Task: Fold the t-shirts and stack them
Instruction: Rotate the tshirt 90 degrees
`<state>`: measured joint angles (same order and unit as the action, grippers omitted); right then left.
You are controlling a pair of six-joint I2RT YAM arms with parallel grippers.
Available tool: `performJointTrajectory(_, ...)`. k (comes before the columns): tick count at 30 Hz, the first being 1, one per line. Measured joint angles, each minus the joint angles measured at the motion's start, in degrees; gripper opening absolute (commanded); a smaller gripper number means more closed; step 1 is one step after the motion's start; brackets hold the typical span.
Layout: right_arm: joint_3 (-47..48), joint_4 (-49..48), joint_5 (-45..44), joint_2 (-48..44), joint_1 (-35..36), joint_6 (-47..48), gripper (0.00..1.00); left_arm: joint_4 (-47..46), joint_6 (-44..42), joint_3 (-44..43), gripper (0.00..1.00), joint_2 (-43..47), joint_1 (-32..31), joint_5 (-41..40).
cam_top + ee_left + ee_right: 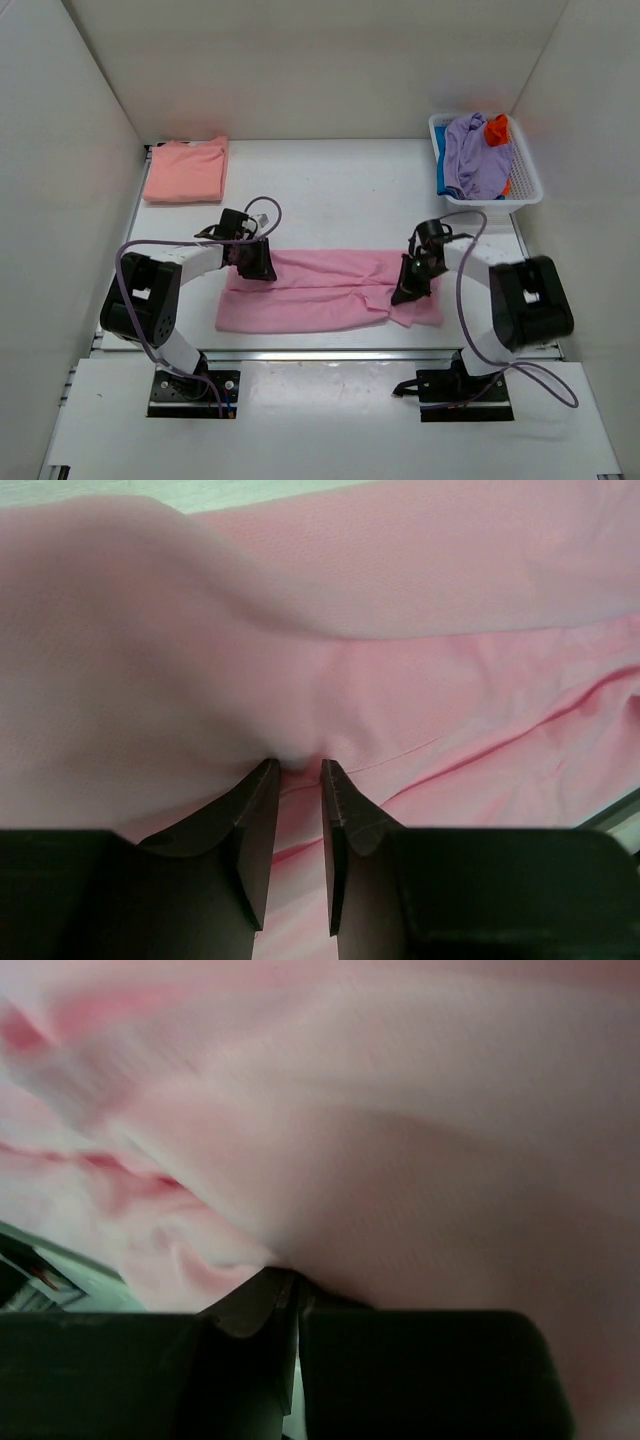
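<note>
Surface: a white table (340,185), boxed on three sides by plain white walls (300,60). The light pink t-shirt (320,295) lies across the middle of the table, near the arm bases, doubled lengthwise into a long band. Its right end is rumpled, with a flap pointing toward the near edge. A salmon-peach t-shirt (185,170) lies folded flat at the far left corner, well apart from the pink one. At the far right corner stands a white slatted basket (527,178) holding a lavender t-shirt (472,155), an orange t-shirt (497,128) and a blue t-shirt (441,178) in a heap.

Left gripper (297,778) — at the band's far left corner. The jaws stand a narrow slit apart, with pink cloth beneath the tips.

Right gripper (296,1292) — over the band's right part. The jaws are all but closed, with pink cloth pinched at the tips.

Limits: the right wrist view is blurred, so weave and seams are not legible there. Pink cloth fills both wrist views almost entirely. The blue t-shirt shows only as a strip beside the lavender one. From overhead, both sets of fingertips are hidden under the gripper bodies.
</note>
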<state>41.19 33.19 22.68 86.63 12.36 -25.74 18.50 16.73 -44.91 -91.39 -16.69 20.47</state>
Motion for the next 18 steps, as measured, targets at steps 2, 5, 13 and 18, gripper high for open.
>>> performJointTrajectory(2,7.5,0.17,0.2,7.28,-0.13,0.74,0.01,0.0,0.13,-0.37,0.36,-0.55,-0.26,0.68)
performJointTrajectory(5,20.61,-0.28,-0.83,17.49,0.07,2.23,0.0,-0.15,0.74,-0.39,0.38,-0.66,-1.05,1.88)
performJointTrajectory(13,58.14,2.34,-6.4,41.53,2.99,8.04,0.0,-0.72,5.79,3.72,0.4,1.84,-8.76,6.97)
performJointTrajectory(18,73.85,8.11,-8.0,50.18,4.92,11.74,0.02,-1.55,11.15,6.19,0.39,2.67,-13.99,10.62)
